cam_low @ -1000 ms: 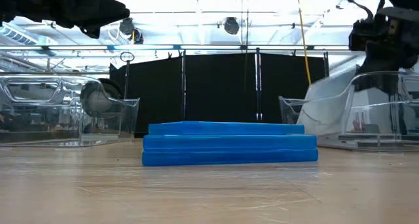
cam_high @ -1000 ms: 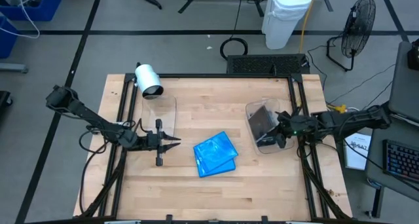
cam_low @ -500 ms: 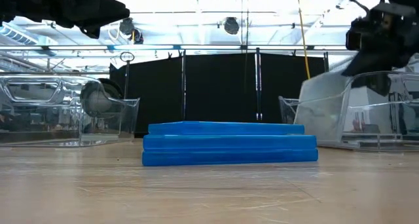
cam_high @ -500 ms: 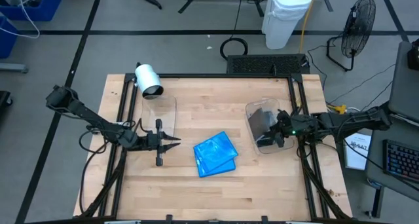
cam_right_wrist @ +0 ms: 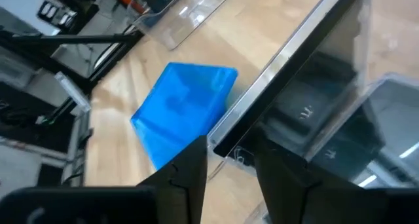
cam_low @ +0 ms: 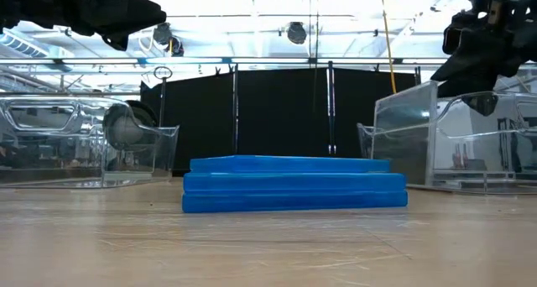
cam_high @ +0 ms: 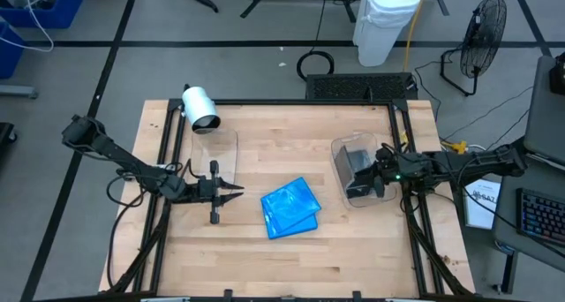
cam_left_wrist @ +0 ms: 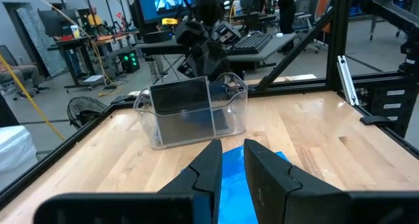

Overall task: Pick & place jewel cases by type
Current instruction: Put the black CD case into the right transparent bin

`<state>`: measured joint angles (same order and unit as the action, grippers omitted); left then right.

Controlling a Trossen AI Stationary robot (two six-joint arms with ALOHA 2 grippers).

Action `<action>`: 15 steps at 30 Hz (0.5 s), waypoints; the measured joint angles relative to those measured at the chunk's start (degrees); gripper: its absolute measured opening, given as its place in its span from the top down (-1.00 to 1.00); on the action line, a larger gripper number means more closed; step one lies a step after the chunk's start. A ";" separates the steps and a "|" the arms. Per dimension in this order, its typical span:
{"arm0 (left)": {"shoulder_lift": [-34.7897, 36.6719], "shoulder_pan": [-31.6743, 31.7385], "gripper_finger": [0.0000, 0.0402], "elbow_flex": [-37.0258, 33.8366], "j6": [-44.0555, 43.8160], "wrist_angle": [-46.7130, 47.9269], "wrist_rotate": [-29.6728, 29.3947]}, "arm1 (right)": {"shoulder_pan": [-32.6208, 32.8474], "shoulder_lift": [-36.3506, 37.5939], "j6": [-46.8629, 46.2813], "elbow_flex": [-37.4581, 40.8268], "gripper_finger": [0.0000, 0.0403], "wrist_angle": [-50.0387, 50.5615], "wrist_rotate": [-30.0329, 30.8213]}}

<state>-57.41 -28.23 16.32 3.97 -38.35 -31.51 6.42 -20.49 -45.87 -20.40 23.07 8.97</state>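
High view: right tub (cam_high: 340, 150) holds dark jewel cases (cam_high: 357, 162); left tub (cam_high: 231, 143) empty.

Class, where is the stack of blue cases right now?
In the high view, the blue cases lie mid-table, between the left gripper and the clear tub on the right.

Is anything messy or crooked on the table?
A little. The blue jewel cases in the middle are stacked unevenly, twisted so their corners don't line up. In the right tub, a dark jewel case stands on edge against the wall rather than lying flat. Nothing looks spilled or broken.
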 joint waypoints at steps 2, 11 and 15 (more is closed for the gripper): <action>0.00 0.00 0.64 0.00 0.00 0.00 0.00 | 0.00 0.00 0.69 0.00 0.46 -0.14 1.39; 0.00 0.01 0.64 0.00 0.00 0.02 0.02 | 0.00 0.90 11.81 0.00 0.56 -12.60 1.51; -0.02 0.00 0.64 0.00 0.00 0.24 0.02 | 0.00 1.01 19.35 0.00 0.60 -17.07 1.51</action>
<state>-57.43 -28.23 16.32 3.97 -38.11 -31.48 6.42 -19.49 -26.53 -20.40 6.01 10.48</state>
